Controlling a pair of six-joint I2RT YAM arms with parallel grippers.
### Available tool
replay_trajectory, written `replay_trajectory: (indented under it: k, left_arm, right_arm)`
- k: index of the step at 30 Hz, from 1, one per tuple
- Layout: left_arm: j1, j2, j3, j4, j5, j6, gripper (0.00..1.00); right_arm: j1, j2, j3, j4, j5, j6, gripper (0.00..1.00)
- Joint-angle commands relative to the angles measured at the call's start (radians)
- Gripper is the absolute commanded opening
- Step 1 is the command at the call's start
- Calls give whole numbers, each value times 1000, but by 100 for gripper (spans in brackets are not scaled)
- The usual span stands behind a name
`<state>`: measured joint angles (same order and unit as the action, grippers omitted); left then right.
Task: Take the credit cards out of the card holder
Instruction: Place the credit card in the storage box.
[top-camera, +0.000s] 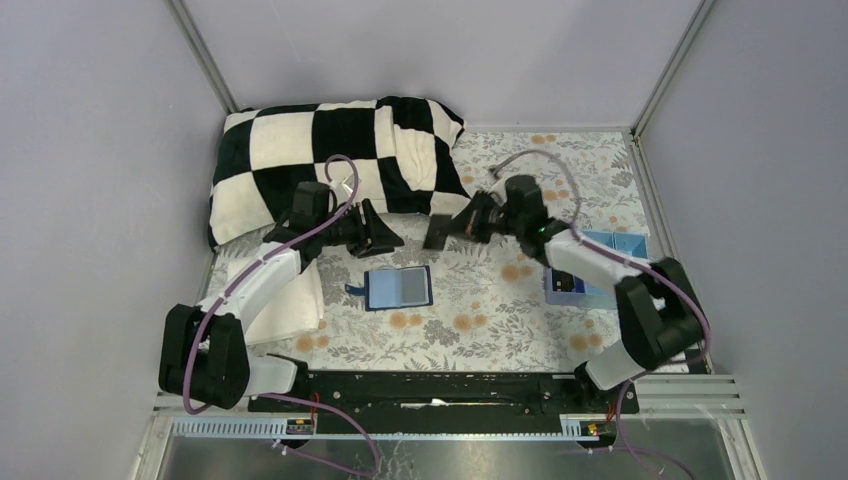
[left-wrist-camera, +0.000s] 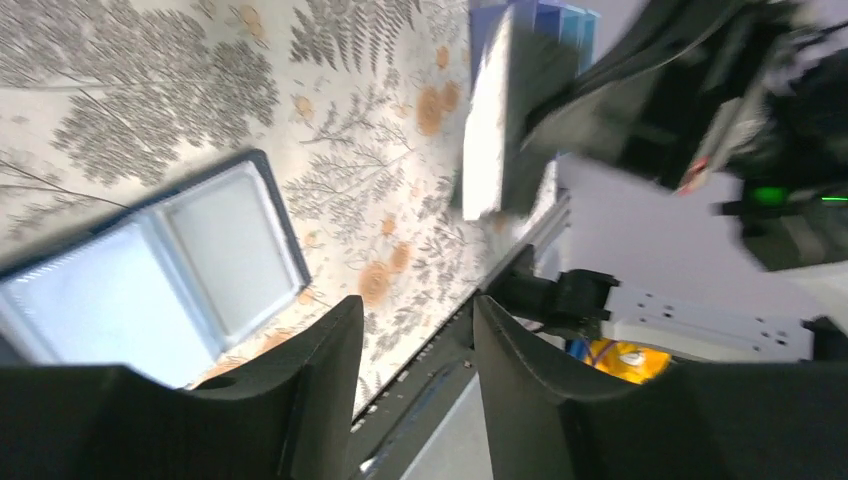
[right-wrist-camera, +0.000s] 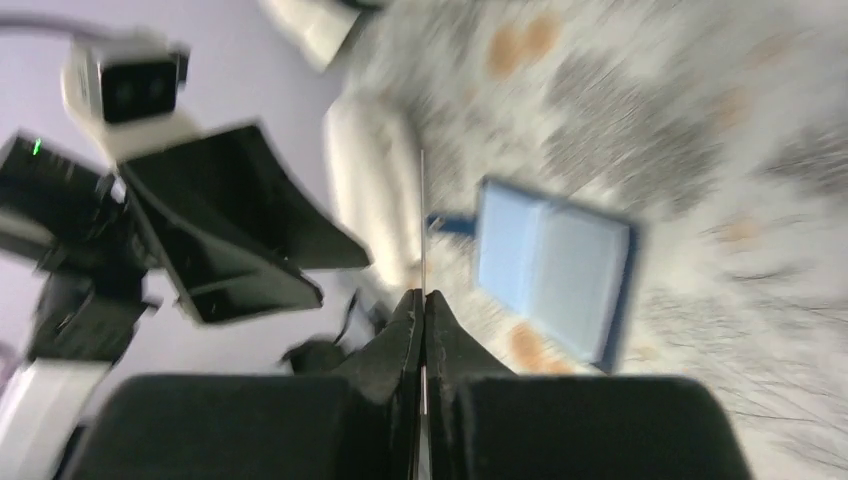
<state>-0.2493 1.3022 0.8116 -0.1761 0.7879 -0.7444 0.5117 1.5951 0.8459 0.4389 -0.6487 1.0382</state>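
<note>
The card holder (top-camera: 398, 288) lies open on the flowered cloth, light blue slotted inside up, dark navy rim, small tab at its left; it also shows in the left wrist view (left-wrist-camera: 160, 270) and the right wrist view (right-wrist-camera: 550, 265). My right gripper (top-camera: 462, 228) hovers behind it, shut on a credit card (top-camera: 438, 232), which shows as a thin edge-on line (right-wrist-camera: 422, 220) rising from the closed fingertips (right-wrist-camera: 423, 295). The left wrist view shows that card (left-wrist-camera: 490, 120) held upright by the right arm. My left gripper (top-camera: 390, 237) faces it, open, with nothing between its fingers (left-wrist-camera: 418, 305).
A black-and-white checkered pillow (top-camera: 340, 150) fills the back left. A folded white cloth (top-camera: 290, 295) lies under the left arm. A light-blue compartment tray (top-camera: 600, 262) sits at the right under the right arm. A black rail (top-camera: 430, 390) runs along the near edge.
</note>
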Motion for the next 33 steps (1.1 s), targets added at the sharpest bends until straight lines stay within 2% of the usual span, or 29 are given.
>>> replay_trajectory:
  k: [1, 4, 7, 9, 12, 17, 29, 32, 33]
  left_arm:
    - [3, -33, 82, -114, -116, 125, 52]
    - [2, -38, 85, -118, -143, 135, 58]
    - [1, -44, 94, -128, -155, 147, 61]
    - [2, -45, 98, -130, -154, 151, 61]
    - [-1, -33, 93, -130, -152, 150, 62]
    - [-5, -13, 79, -136, -152, 143, 63]
    - [-11, 2, 80, -142, -155, 147, 64]
    - [-11, 5, 87, -142, -151, 152, 64]
    - [-12, 5, 87, -142, -151, 152, 64]
  right_arm:
    - [-88, -202, 214, -757, 481, -478, 0]
    - [-94, -249, 306, -995, 794, -604, 0]
    - [-96, -281, 343, -1152, 1062, -678, 0]
    - [-106, -296, 344, -1198, 1180, -707, 0]
    - [-138, -293, 338, -1240, 1266, -728, 0]
    - [-163, -244, 305, -1263, 1328, -716, 0]
    - [-164, -99, 205, -1233, 1219, -710, 1]
    - [-164, -65, 186, -1230, 1216, -701, 9]
    - [-164, -60, 183, -1226, 1212, -699, 19]
